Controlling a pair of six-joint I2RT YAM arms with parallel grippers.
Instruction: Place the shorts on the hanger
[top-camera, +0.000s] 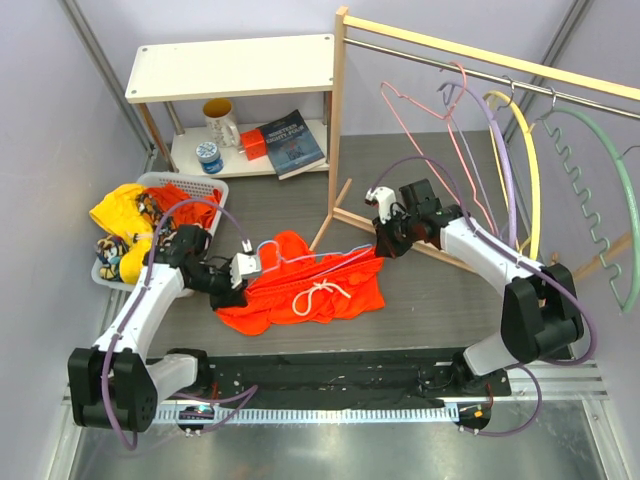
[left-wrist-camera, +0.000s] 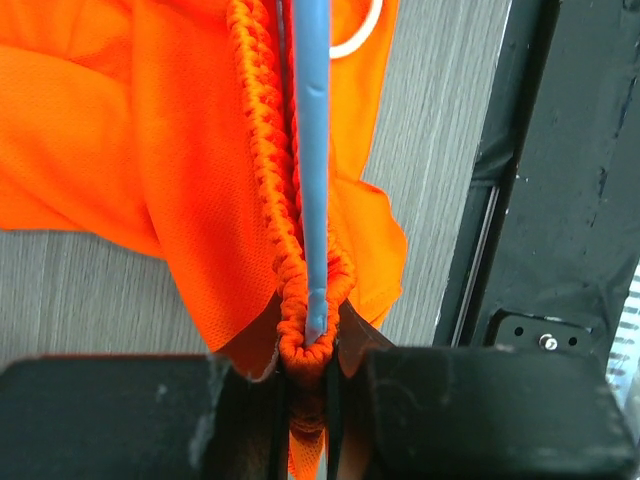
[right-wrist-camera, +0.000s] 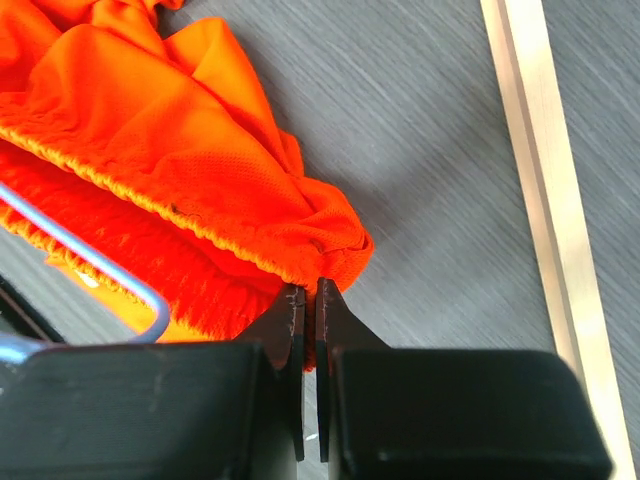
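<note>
The orange shorts (top-camera: 310, 290) lie bunched on the grey table between my two arms, with the white drawstring (top-camera: 322, 293) on top. The thin light-blue hanger (top-camera: 330, 254) runs along the stretched waistband from one gripper to the other. My left gripper (top-camera: 243, 280) is shut on the left end of the waistband (left-wrist-camera: 265, 150). The hanger wire (left-wrist-camera: 310, 180) ends just in front of its jaws (left-wrist-camera: 310, 370). My right gripper (top-camera: 385, 246) is shut on the right corner of the shorts (right-wrist-camera: 180, 170), its jaws (right-wrist-camera: 308, 300) pinching the fabric edge. A bend of the hanger (right-wrist-camera: 100, 265) lies beside it.
A white basket (top-camera: 205, 185) at the left holds a yellow garment (top-camera: 115, 212) and a patterned cloth. A wooden rack (top-camera: 338, 120) with pink, lilac, yellow and green hangers stands behind; its foot bar (right-wrist-camera: 540, 180) runs close to my right gripper. A shelf (top-camera: 235, 65) holds a mug and a book.
</note>
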